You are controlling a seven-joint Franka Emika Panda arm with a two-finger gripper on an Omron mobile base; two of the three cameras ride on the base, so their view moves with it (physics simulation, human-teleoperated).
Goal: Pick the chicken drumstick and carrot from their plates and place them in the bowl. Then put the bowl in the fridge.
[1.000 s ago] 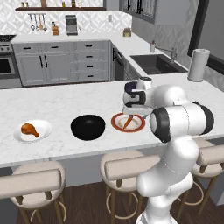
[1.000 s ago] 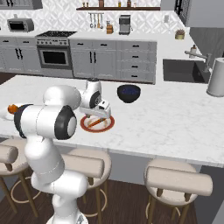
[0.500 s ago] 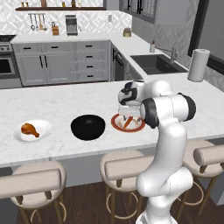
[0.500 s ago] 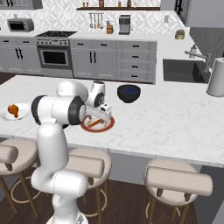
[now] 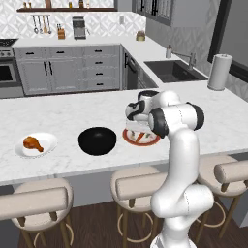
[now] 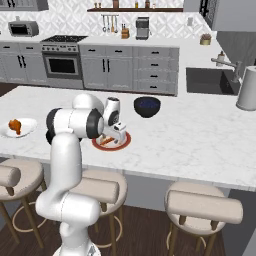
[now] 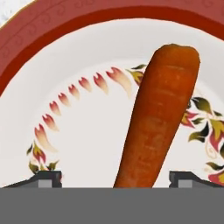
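Note:
The orange carrot (image 7: 159,118) lies on the cream plate with a reddish-brown rim (image 7: 65,22), and my open gripper (image 7: 116,179) hangs just over it, one fingertip (image 7: 46,178) on each side of the carrot's near end. From the base, the gripper (image 5: 138,128) points down at that plate (image 5: 152,142) on the island counter. The glossy black bowl (image 5: 97,140) stands just left of it. Further left, the golden-brown chicken drumstick (image 5: 33,143) rests on the plain white plate (image 5: 46,147). The carrot (image 6: 106,141) also shows under the gripper (image 6: 116,134).
A smaller dark blue bowl (image 6: 147,106) sits behind the rimmed plate. A paper towel roll (image 5: 219,71) and sink (image 5: 172,70) are at the far right. Padded stools (image 5: 140,184) line the counter's near edge, beside my base.
The arm has straightened up over the counter's edge and the gripper has sunk closer to the carrot on the rimmed plate. The jaws stay wide. Nothing on the counter has moved.

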